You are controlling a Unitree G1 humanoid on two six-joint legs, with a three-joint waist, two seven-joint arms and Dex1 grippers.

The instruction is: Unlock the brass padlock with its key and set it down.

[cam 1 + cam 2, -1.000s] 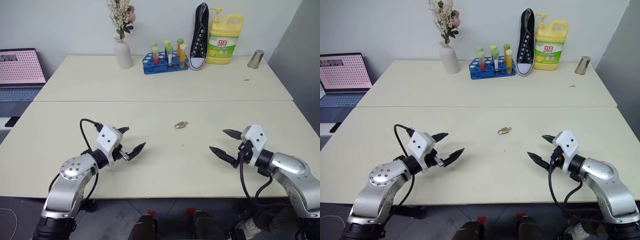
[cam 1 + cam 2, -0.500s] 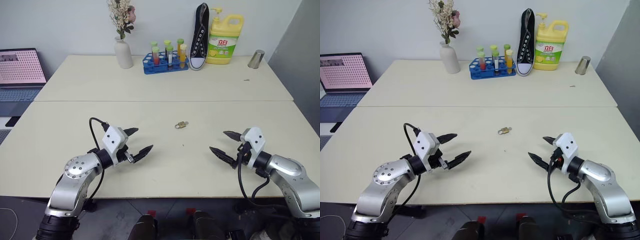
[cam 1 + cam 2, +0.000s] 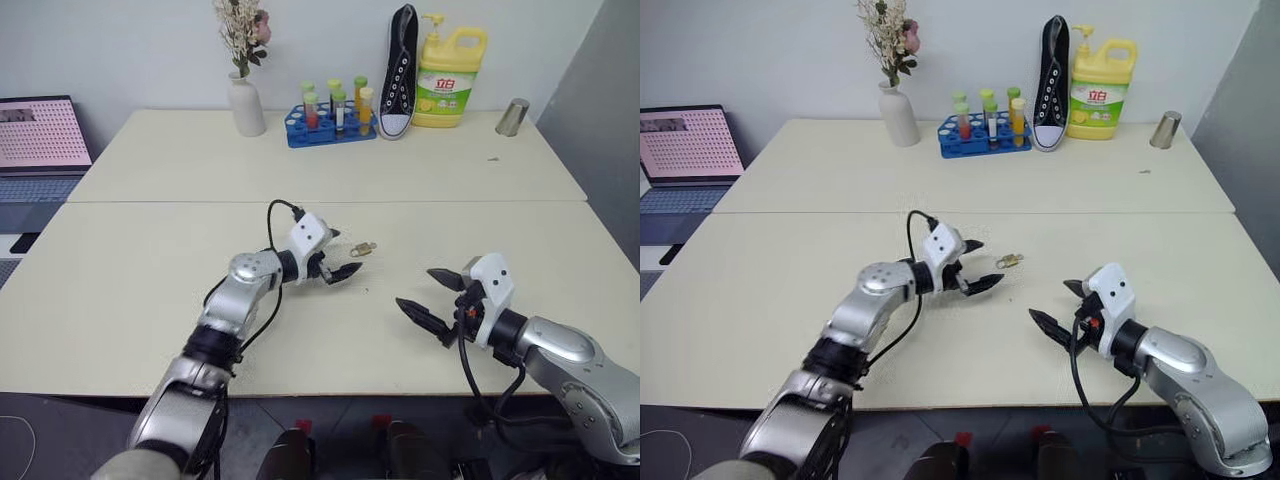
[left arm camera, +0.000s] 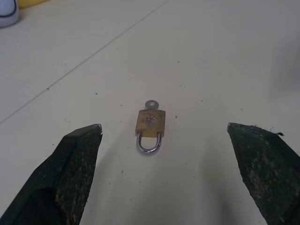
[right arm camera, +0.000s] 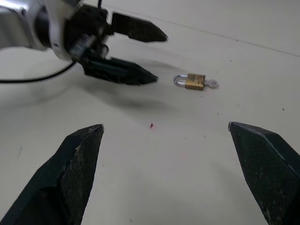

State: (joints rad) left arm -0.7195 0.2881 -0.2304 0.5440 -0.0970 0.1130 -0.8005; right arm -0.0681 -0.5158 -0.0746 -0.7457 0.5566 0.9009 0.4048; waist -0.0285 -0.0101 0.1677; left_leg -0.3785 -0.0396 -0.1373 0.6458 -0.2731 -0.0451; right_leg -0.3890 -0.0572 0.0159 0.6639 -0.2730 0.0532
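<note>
matte cream table | boxy brass padlock, curved silvery shackle

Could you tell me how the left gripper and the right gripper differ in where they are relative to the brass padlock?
The left gripper is stretched out over the table, its fingertips just short of the brass padlock; the right gripper hangs back near the table's front edge, clearly farther from it. The left points across toward the padlock's shackle end; the right aims at it from the right. Both are open and empty.
</note>
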